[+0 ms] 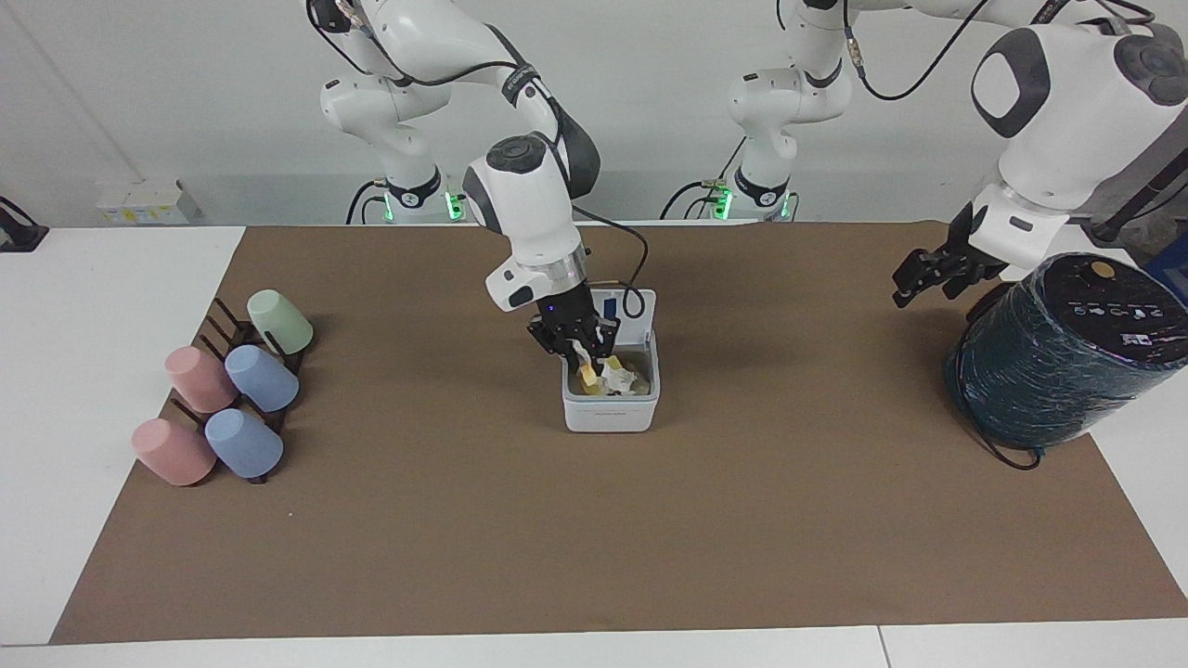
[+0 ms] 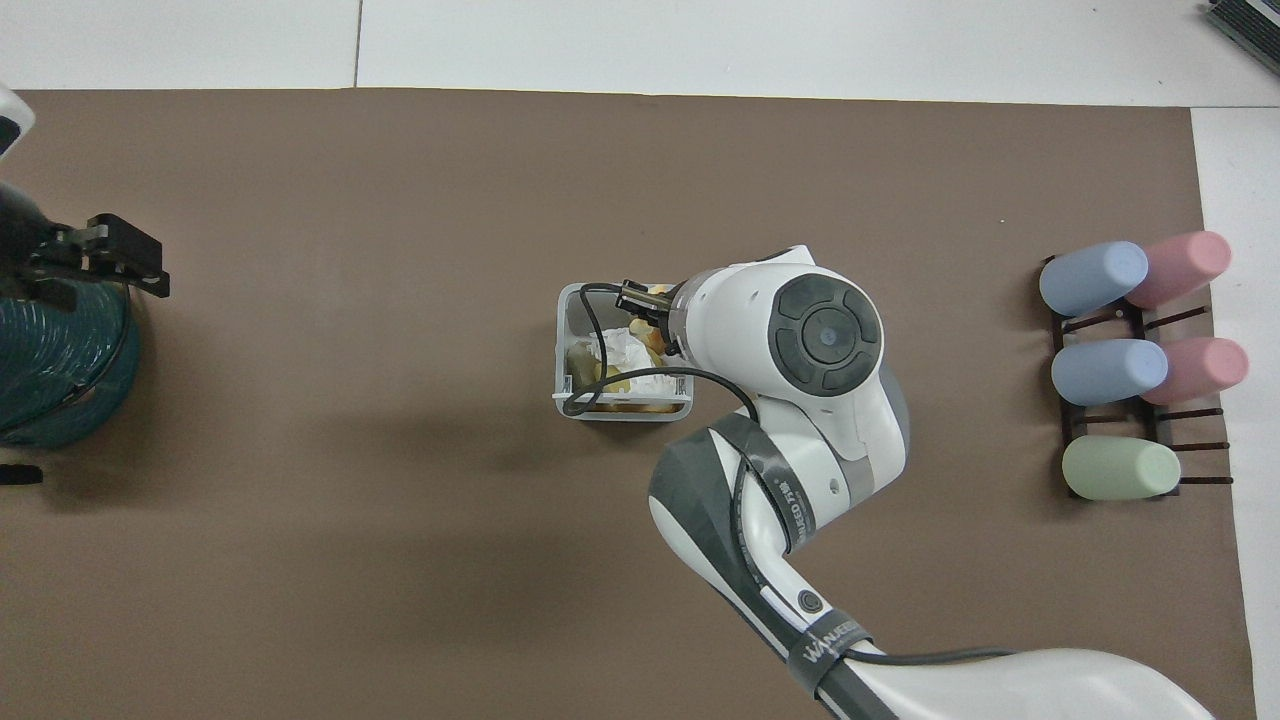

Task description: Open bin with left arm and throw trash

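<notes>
The white bin (image 1: 610, 417) stands mid-table with its lid (image 1: 633, 304) hinged up on the side nearer the robots. It also shows in the overhead view (image 2: 562, 345). Inside lie a crumpled white tissue (image 1: 616, 378) (image 2: 620, 348) and yellow pieces (image 2: 608, 376). My right gripper (image 1: 585, 364) (image 2: 640, 300) reaches down into the bin's open top, opening to let go of the small tan-yellow lump (image 1: 587, 374). My left gripper (image 1: 914, 283) (image 2: 140, 265) is open and empty, raised over the mat beside the dark cylinder, well away from the bin.
A big dark wrapped cylinder (image 1: 1058, 362) (image 2: 50, 370) stands at the left arm's end of the table. A rack of pastel cups (image 1: 227, 399) (image 2: 1130, 360) lies at the right arm's end. A brown mat (image 1: 594, 538) covers the table.
</notes>
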Tool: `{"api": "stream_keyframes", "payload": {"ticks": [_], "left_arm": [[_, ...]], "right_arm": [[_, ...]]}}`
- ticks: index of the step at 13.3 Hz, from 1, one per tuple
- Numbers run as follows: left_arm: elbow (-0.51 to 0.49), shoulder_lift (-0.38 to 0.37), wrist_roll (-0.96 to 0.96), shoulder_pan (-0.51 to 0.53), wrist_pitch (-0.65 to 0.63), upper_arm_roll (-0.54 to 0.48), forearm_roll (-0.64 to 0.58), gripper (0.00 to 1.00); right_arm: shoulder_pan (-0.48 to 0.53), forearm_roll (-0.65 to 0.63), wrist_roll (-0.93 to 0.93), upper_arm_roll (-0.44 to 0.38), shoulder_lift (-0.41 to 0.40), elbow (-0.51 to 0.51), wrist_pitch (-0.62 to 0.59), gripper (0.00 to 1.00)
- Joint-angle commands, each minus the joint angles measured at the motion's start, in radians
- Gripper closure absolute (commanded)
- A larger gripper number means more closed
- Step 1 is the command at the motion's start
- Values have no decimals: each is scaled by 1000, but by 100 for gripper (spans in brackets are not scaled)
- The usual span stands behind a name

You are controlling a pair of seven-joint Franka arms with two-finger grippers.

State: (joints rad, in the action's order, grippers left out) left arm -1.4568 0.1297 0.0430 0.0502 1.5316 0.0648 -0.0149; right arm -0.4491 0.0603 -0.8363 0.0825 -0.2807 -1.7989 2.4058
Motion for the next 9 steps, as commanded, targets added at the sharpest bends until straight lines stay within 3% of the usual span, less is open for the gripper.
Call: {"api": "stream_keyframes", "payload": {"ticks": [1,5,7,9], "left_arm": [[-8,-42,-147,-3,-18,18,-82,0],[-40,-51,-157,-15,83,26,-71,0],[-48,-53,-137,-15,114,29,-56,0],[-54,-55,-86,-15,122,29,-17,0]], "right_arm": [[15,-5,-7,3,11,15,-46,0],[38,-13,6,-10,52,12,-77,0],[116,-33,77,-7,101,6,-102,0],[177,-33,156,-7,173,-4,-201,0]]}}
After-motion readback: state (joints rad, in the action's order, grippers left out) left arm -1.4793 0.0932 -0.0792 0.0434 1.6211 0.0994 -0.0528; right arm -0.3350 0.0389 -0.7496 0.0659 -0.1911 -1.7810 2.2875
